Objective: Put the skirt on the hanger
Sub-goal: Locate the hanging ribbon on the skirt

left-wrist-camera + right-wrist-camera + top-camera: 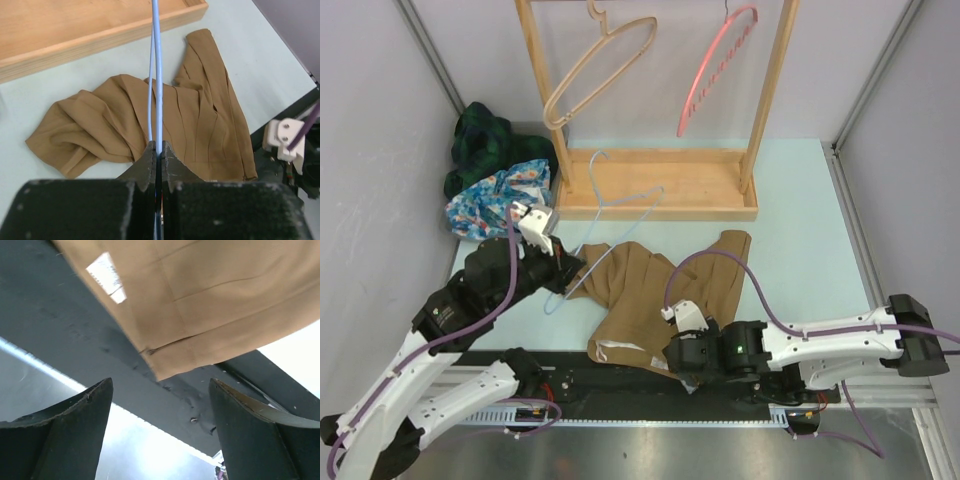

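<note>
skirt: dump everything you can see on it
The skirt is tan, thin, creased fabric, lying crumpled on the table, its near edge, with a white label, over the black rail. The blue hanger, pinched in the shut left gripper, crosses its left end; contact unclear. The open right gripper sits just short of its near corner.

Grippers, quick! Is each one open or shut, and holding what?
Left gripper: shut on the blue hanger.
Right gripper: open, holding nothing; the skirt lies just ahead.
</note>
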Tool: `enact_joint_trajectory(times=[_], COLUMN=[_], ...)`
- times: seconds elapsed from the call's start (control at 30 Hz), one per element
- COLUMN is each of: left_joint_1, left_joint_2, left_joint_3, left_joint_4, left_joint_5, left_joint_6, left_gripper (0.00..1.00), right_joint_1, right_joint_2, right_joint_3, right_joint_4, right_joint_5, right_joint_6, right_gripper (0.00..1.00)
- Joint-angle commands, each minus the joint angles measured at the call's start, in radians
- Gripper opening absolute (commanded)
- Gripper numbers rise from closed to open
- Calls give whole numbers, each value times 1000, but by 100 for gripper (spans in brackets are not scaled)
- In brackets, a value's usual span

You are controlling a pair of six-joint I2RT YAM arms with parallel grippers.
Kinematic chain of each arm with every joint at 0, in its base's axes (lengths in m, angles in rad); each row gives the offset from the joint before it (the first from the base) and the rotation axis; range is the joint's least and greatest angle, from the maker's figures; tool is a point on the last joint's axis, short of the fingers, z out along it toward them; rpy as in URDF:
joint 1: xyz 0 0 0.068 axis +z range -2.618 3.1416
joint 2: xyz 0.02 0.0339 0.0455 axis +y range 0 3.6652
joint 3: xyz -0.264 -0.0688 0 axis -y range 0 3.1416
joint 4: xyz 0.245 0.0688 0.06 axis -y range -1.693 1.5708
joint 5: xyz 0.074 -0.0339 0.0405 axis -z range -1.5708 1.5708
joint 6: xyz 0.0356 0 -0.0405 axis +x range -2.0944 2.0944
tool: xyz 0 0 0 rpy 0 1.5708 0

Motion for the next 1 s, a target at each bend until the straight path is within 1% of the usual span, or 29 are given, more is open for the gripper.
enact_joint_trajectory(times=[0.0, 0.07, 0.1, 0.23, 0.3, 0.37, 0.47, 0.5, 0.57, 0.6, 0.67, 0.7, 0.77, 0.93, 0.97], left_joint_1=[-6, -8, -8, -8, -6, -6, -8, -6, -8, -8, -8, -8, -8, -8, -6], left_joint_2=[-57, -75, -87, -104, -98, -95, -89, -89, -95, -98, -97, -95, -89, -104, -107], left_joint_3=[-30, -33, -29, -16, 7, -1, 3, 7, 17, 19, 28, 31, 34, 20, 14], left_joint_4=[-9, -23, -35, -52, -65, -56, -50, -52, -49, -41, -39, -41, -41, -32, -29], left_joint_5=[62, 86, 88, 74, 73, 73, 73, 73, 73, 73, 73, 83, 93, 87, 83], left_joint_6=[-1, -10, -13, -15, -32, -38, -50, -55, -58, -59, -56, -56, -53, -52, -50], left_gripper=[0, 0, 0, 0, 0, 0, 0, 0, 0, 0, 0, 0, 0, 0, 0], right_joint_1=[3, -16, -19, -26, -40, -58, -109, -140, -173, -206, -233, -262, -284, -353, -365], right_joint_2=[31, 47, 54, 68, 60, 28, -26, -40, -73, -80, -89, -89, -80, -67, -72], right_joint_3=[-32, -46, -62, -81, -83, -116, -191, -207, -240, -245, -250, -250, -250, -245, -245], right_joint_4=[-32, 14, 33, 108, 111, 131, 208, 234, 254, 260, 266, 268, 269, 245, 239], right_joint_5=[114, 117, 116, 113, 107, 108, 55, 45, 21, 10, -11, -28, -37, 7, 15], right_joint_6=[107, 105, 104, 94, 93, 91, 70, 61, 42, 33, -7, -16, -44, -28, -22], right_gripper=[77, 73, 68, 64, 63, 63, 57, 52, 46, 37, 27, 15, 0, 0, 3])
